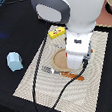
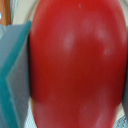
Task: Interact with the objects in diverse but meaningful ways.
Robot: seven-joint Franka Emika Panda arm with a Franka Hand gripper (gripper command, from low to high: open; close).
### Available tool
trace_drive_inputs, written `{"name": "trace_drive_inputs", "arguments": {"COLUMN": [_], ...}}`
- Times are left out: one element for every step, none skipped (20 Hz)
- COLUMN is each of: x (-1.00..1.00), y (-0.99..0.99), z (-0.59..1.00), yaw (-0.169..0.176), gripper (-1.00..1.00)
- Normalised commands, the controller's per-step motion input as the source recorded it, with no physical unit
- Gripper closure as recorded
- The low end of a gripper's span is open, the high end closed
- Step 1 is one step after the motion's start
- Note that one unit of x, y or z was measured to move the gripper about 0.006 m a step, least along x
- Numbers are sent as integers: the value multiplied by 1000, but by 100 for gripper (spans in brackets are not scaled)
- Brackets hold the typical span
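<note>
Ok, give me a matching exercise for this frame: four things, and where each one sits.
Things:
1. pale blue carton
2. yellow block
3. red ball
4. fork

Places:
A. on the woven mat, beside the round wooden plate
B. filling the wrist view, next to a teal pad
C. off the mat, on the black surface, at the exterior view's left
D. at the mat's far edge, beside the arm

Pairs: 1-C, 2-D, 3-B, 4-A
</note>
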Motion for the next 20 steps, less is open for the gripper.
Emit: {"name": "trace_drive_inputs", "arguments": {"x": [-371, -389, -363, -334, -311, -254, -209, -211, -146, -103, -151, -234, -283, -297, -280, -297, -334, -369, -374, -414], "y": [0, 0, 0, 0, 0, 14, 66, 83, 180, 226, 229, 231, 186, 166, 186, 231, 234, 260, 266, 291], "z": [-414, -394, -311, -234, -189, -20, 120, 637, 1000, 1000, 1000, 1000, 1000, 1000, 1000, 1000, 1000, 1000, 1000, 1000], "yaw": [89, 87, 84, 79, 76, 69, 30, 7, 0, 0, 0, 0, 0, 0, 0, 12, 16, 11, 15, 18], "gripper": [100, 100, 100, 100, -100, -100, -100, -100, -100, -100, -100, -100, -100, -100, -100, -100, -100, -100, -100, -100]}}
